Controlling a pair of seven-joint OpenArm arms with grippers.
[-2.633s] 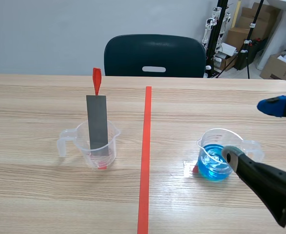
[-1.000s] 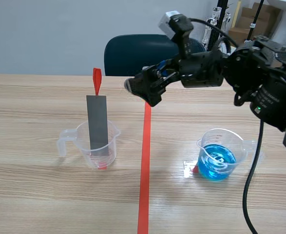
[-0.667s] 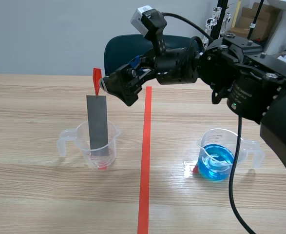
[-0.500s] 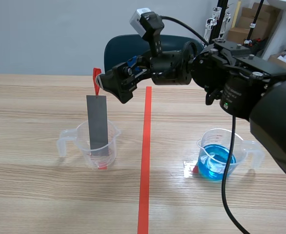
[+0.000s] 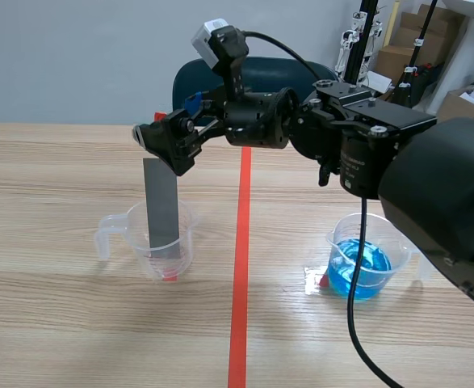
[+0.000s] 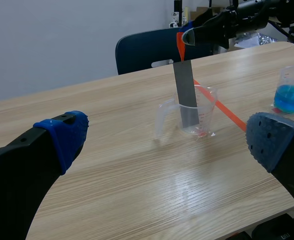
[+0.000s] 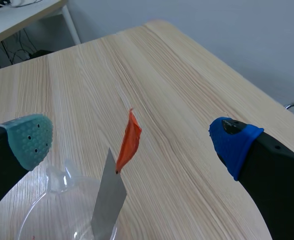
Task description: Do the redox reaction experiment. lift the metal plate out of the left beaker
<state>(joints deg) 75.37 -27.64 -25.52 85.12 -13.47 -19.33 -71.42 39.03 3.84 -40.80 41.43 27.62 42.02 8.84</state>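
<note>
Metal plate [image 5: 161,206] stands upright in left beaker [image 5: 152,246] on the desk's [image 5: 59,331] left half; right fingers [image 7: 30,139] spread astride its red tab [image 7: 129,142], not touching; left fingers [image 6: 64,137] spread, well apart.

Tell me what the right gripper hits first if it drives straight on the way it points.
Most likely the red tab on top of the metal plate. It sits centred between the right gripper's open fingers, close ahead, though exact depth is hard to judge.
</note>
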